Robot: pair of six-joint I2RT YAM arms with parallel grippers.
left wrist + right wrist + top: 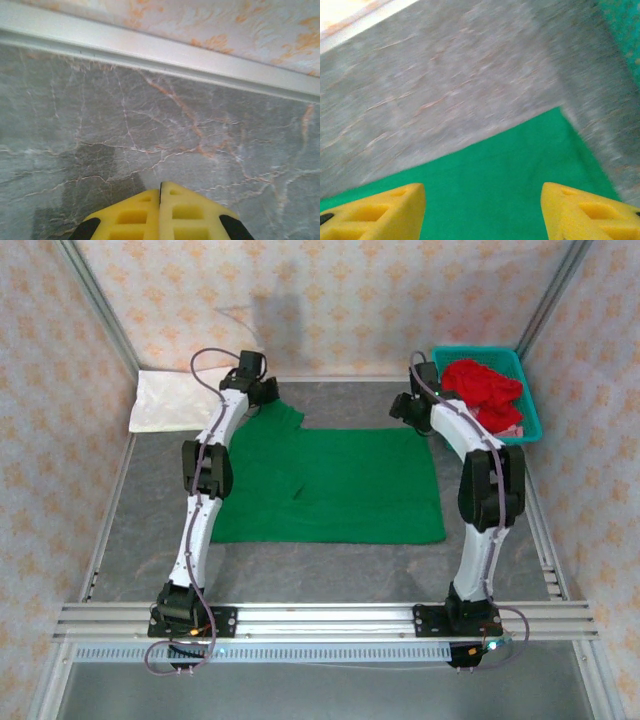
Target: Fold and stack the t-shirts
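A bright green t-shirt (330, 485) lies spread flat in the middle of the table, one sleeve (280, 418) pointing to the far left. My left gripper (260, 392) is down at that sleeve's far edge. In the left wrist view its yellow fingertips (160, 186) are pressed together, with bare marbled table ahead and no cloth showing between them. My right gripper (408, 408) hovers over the shirt's far right corner (560, 130), jaws wide apart (482, 192) with green cloth beneath. A white t-shirt (172, 400) lies folded at the far left. A red t-shirt (482, 388) is bunched up.
The red shirt sits in a teal plastic basket (528, 405) at the far right corner. Patterned walls and a metal rail (150, 52) close off the back of the table. Bare grey table (330, 565) runs between the green shirt and the arm bases.
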